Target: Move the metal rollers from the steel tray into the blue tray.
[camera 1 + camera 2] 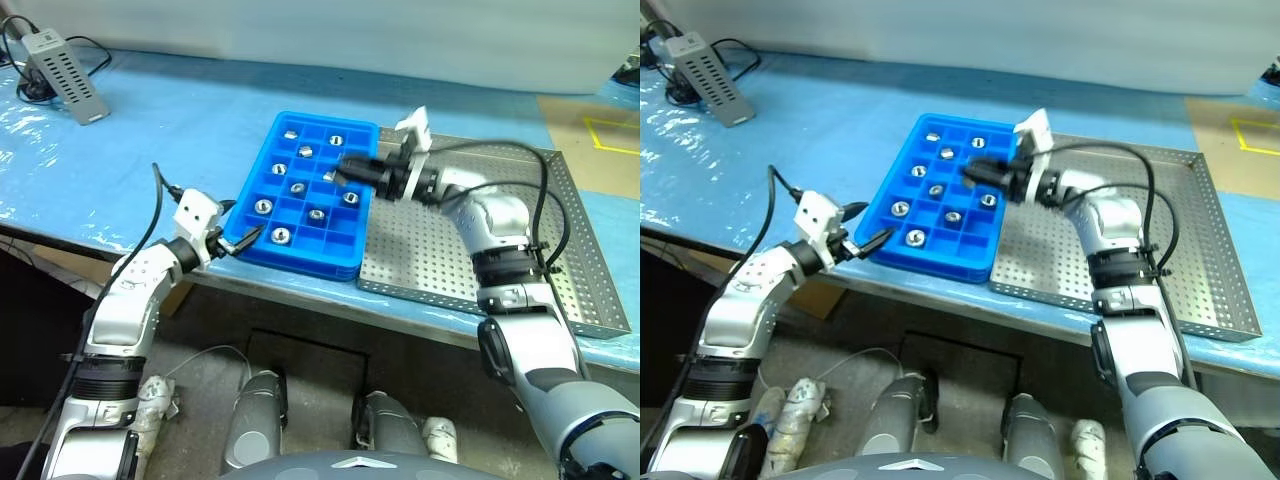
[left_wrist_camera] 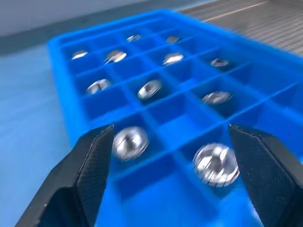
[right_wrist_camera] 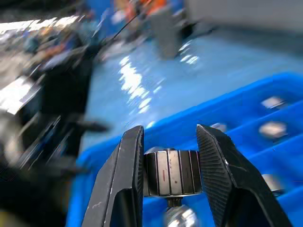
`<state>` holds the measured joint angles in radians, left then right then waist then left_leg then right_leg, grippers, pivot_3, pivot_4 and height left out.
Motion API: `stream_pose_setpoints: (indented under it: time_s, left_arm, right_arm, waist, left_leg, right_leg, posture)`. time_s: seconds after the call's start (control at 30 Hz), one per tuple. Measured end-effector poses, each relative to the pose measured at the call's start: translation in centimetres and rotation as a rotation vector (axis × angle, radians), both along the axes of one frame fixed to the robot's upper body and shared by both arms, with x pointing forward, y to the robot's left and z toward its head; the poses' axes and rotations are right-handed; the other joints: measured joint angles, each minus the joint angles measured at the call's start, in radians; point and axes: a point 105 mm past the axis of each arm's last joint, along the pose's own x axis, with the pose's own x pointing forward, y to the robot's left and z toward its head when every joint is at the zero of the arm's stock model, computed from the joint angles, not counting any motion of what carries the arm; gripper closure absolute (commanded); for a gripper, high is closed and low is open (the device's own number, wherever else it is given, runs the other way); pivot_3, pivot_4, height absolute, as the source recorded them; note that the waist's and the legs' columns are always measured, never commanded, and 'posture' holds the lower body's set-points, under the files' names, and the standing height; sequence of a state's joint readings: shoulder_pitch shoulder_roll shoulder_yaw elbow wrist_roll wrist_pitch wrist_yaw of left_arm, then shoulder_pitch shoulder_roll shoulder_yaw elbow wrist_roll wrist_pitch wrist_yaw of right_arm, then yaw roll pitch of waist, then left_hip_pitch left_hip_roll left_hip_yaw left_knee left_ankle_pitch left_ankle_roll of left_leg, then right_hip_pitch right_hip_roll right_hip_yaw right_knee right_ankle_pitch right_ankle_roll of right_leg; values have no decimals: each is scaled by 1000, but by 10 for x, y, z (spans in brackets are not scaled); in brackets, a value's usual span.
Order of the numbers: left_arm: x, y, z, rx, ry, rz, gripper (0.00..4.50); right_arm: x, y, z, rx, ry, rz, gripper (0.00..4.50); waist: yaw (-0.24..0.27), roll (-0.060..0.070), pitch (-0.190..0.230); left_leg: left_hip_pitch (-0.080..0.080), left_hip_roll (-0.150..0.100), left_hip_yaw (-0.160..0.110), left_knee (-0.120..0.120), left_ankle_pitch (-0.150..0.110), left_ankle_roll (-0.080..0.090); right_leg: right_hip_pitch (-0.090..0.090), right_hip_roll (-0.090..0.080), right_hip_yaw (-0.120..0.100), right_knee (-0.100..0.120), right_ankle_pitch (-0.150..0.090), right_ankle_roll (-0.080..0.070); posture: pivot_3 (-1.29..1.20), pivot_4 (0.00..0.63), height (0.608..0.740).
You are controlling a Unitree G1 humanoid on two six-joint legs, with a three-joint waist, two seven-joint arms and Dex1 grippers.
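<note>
The blue tray [image 1: 335, 247] lies on the table with several metal rollers [image 1: 263, 206] sitting singly in its compartments. Right of it, touching its side, lies the perforated steel tray [image 1: 440, 260]. My right gripper [image 1: 345, 170] hovers over the blue tray's right columns. In the right wrist view it [image 3: 170, 131] is shut on a metal roller [image 3: 171, 172] clamped between its fingers. My left gripper [image 1: 245, 240] stands open at the blue tray's near left corner, holding nothing. Its wrist view looks between the open fingers [image 2: 90, 165] at two rollers [image 2: 130, 142] in the nearest compartments.
A grey vented box [image 1: 65, 72] with black cables sits at the far left of the blue table cover [image 1: 150, 150]. The table's front edge runs just below both trays. Yellow tape [image 1: 610, 135] marks a tan patch on the table top at the far right.
</note>
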<state>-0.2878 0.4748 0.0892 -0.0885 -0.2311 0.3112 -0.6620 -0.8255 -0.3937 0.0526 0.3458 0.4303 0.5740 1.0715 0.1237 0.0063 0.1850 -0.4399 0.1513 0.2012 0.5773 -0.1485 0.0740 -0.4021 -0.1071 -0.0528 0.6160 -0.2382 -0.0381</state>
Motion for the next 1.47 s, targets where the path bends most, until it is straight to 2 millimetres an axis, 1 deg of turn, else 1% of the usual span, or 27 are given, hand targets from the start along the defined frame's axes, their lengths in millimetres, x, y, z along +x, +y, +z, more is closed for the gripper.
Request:
stream_pose_setpoints:
  time_s: [0.03, 0.17, 0.23, 0.33, 0.37, 0.43, 0.5, 0.57, 0.67, 0.73, 0.77, 0.87, 0.93, 1.0, 1.1, 1.13, 1.2, 1.27, 1.3, 1.33, 1.37, 1.4, 1.47]
  left_arm:
    - [0, 2, 2, 4, -5, 7, 461]
    - [0, 3, 4, -1, -9, 10, 461]
    - [0, 1, 5, -1, -12, 4, 461]
    - [2, -6, 7, 8, -18, -24, 461]
    - [2, -7, 7, 9, -18, -28, 461]
    - [2, -11, 6, 12, -15, -43, 461]
    - [2, -17, 6, 10, -13, -62, 461]
    - [3, -20, 6, 11, -13, -71, 461]
    - [3, -21, 7, 11, -16, -76, 461]
    - [4, -25, 8, 5, -17, -91, 461]
    - [4, -28, 8, 5, -17, -100, 461]
    - [7, -39, 8, -9, -17, -138, 461]
    - [13, -45, 13, -26, -32, -154, 461]
    - [20, -53, 21, -49, -52, -175, 461]
    - [26, -64, 24, -71, -62, -212, 461]
    - [28, -66, 22, -77, -55, -220, 461]
    - [35, -74, 22, -106, -51, -234, 461]
    - [41, -83, 29, -138, -68, -248, 108]
    - [43, -88, 34, -157, -82, -259, 28]
    - [44, -93, 41, -166, -99, -275, 28]
    - [44, -96, 44, -172, -110, -292, 28]
    - [44, -100, 46, -173, -116, -311, 28]
    - [44, -103, 42, -174, -109, -329, 28]
  right_arm:
    - [-6, 1, -9, -19, 28, 36, 3226]
    - [-22, -3, -17, -111, 28, 120, 3226]
    - [-25, -6, -25, -141, 44, 126, 3226]
    - [-29, -13, -46, -219, 84, 120, 3226]
    - [-31, -14, -49, -223, 91, 122, 3226]
    - [-33, -12, -47, -226, 76, 129, 3226]
    - [-33, -11, -48, -226, 76, 123, 2478]
    - [-34, -11, -50, -228, 81, 113, 1945]
    - [-32, -13, -54, -231, 85, 82, 935]
    - [-29, -15, -51, -221, 77, 53, 224]
    - [-28, -16, -50, -216, 74, 44, 14]
    - [-22, -21, -38, -149, 59, -9, 14]
    - [-14, -30, -24, -89, 27, -84, 14]
    - [-4, -44, -7, -39, -21, -178, 14]
    - [0, -59, 6, -9, -89, -280, 14]
    - [1, -64, 7, -5, -109, -317, 14]
    - [4, -81, 5, -9, -152, -440, 14]
    - [4, -92, 1, -3, -158, -521, 0]
    - [3, -95, -1, 13, -148, -543, 0]
    - [0, -95, -4, 21, -135, -550, 0]
    - [-3, -94, -6, 21, -128, -550, 0]
    - [-6, -95, -9, 14, -125, -552, 0]
    - [-9, -97, -17, -5, -116, -570, 0]
  waist:
    - [3, 0, 0]
    - [4, -1, 0]
    - [0, -1, -1]
    - [0, -1, -1]
    - [-2, -1, -1]
    - [-4, -1, -1]
    - [-6, -1, -1]
    - [-8, -1, -1]
    - [-12, -1, -1]
    - [-14, -1, -1]
    - [-15, -1, -1]
    - [-21, -1, -1]
    - [-26, -1, -1]
    - [-30, -1, -1]
    - [-41, -1, -1]
    - [-47, -1, -1]
    - [-54, -1, -1]
    - [-61, -1, -1]
    - [-67, -1, -1]
    - [-78, -1, -1]
    - [-83, -1, -1]
    - [-88, -1, -1]
    - [-102, -2, -1]
  left_leg:
    - [0, 0, 0, 0, 1, -1]
    - [3, 0, 1, 0, 2, -4]
    - [4, 1, 1, -2, 4, -6]
    - [4, 1, 0, -6, 6, -10]
    - [4, 2, 1, -6, 7, -10]
    - [3, 3, 0, -7, 7, -10]
    - [3, 3, 0, -7, 6, -10]
    - [3, 3, 1, -7, 6, -9]
    - [3, 3, 1, -7, 6, -9]
    - [3, 3, 1, -6, 6, -9]
    - [3, 3, 1, -6, 6, -9]
    - [4, 3, 1, -5, 6, -9]
    - [4, 3, 1, -5, 7, -10]
    - [4, 3, 1, -5, 7, -10]
    - [4, 3, 1, -5, 7, -10]
    - [3, 3, 1, -5, 7, -10]
    - [2, 2, 1, -5, 7, -9]
    - [2, 2, 2, -4, 7, -9]
    - [2, 2, 2, -4, 7, -8]
    - [2, 2, 2, -3, 5, -3]
    - [2, 2, 2, -3, 5, -2]
    - [2, 2, 2, -3, 5, -1]
    - [2, 3, 2, -3, 5, -1]
  right_leg:
    - [0, -1, 0, 0, 0, 0]
    - [3, -1, 0, 1, 0, 0]
    - [3, -1, 0, 1, 0, 0]
    - [0, 0, 0, 2, 0, 0]
    - [-1, 0, 0, 2, 0, 0]
    - [-2, 1, 0, 2, 0, 0]
    - [-2, 2, 0, 2, 0, 0]
    - [-2, 2, 0, 2, 0, 0]
    - [-2, 2, 0, 2, 0, 0]
    - [-1, 2, 0, 2, 0, 0]
    - [-1, 1, 0, 2, 0, 0]
    - [0, 1, 0, 2, 0, 0]
    - [0, 1, 0, 3, 0, 0]
    - [0, 1, 0, 3, 0, 0]
    - [0, 2, 0, 2, 0, 0]
    - [-1, 1, 0, 2, 0, 0]
    - [-1, 1, 0, 2, 0, 0]
    - [-1, 1, 0, 2, 0, 0]
    - [-1, 1, 0, 2, 0, 0]
    - [-1, 1, 1, 2, 0, 0]
    - [-1, 1, 1, 2, 0, 0]
    - [-1, 1, 1, 2, 0, 0]
    - [-1, 1, 1, 2, 0, 0]
  posture:
    - [99, 150, 740]
    - [90, 150, 740]
    - [71, 150, 740]
    - [63, 150, 740]
    - [57, 150, 740]
    - [49, 150, 740]
    - [44, 150, 740]
    - [44, 150, 740]
    - [20, 150, 740]
    - [-3, 150, 740]
    - [-11, 150, 740]
    - [-63, 150, 740]
    - [-95, 150, 740]
    - [-145, 150, 740]
    - [-191, 150, 740]
    - [-208, 150, 740]
    - [-234, 150, 740]
    - [-255, 150, 740]
    - [-266, 150, 740]
    - [-270, 150, 740]
    - [-270, 150, 740]
    - [-275, 150, 740]
    - [-280, 150, 740]
